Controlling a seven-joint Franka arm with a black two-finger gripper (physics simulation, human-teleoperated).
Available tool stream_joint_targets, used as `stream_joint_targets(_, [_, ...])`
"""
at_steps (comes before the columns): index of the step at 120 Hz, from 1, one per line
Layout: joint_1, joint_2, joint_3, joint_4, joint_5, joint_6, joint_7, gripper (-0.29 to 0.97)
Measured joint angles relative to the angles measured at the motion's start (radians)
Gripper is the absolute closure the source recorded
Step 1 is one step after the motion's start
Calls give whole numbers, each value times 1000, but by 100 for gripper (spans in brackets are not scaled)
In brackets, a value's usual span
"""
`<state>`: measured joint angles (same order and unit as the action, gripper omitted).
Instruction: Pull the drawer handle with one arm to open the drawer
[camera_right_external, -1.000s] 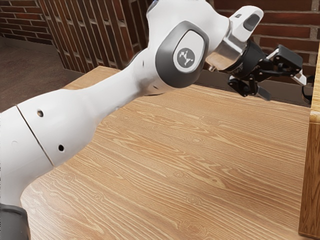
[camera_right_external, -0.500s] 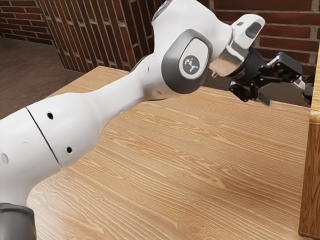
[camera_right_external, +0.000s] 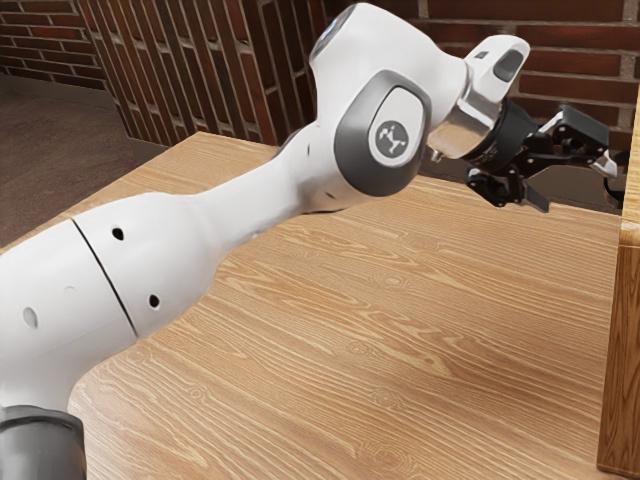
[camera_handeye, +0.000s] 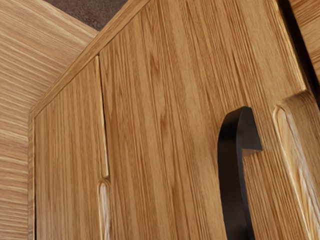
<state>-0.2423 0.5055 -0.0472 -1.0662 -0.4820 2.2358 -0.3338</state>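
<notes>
A wooden cabinet (camera_right_external: 624, 330) stands at the exterior view's right edge. Close in front of my hand, its drawer front (camera_handeye: 165, 120) carries a black curved handle (camera_handeye: 234, 170). A dark bit that may be the handle (camera_right_external: 616, 186) pokes out beside the cabinet in the exterior view. My black gripper (camera_right_external: 572, 178) hovers above the table's far right, just short of the cabinet. It is open, with nothing between its fingers, and does not touch the handle.
The wooden table (camera_right_external: 400, 340) stretches under the arm. A brick wall (camera_right_external: 580, 60) runs behind it. Another panel with a recessed grip (camera_handeye: 102, 200) lies beside the drawer front.
The arm has reached further toward the exterior view's right, carrying the gripper closer to the cabinet. The fingers have stayed apart.
</notes>
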Motion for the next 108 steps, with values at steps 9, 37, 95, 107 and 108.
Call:
stream_joint_targets(9, [0,10,0,0,-7,6,0,0])
stream_joint_targets(37, [2,25,4,-1,-10,17,0,0])
stream_joint_targets(95, [28,-32,9,-81,5,13,-1,0])
stream_joint_targets(107, [37,-51,10,-118,-2,18,-1,0])
stream_joint_targets(108, [38,-52,9,-121,-2,18,-1,0])
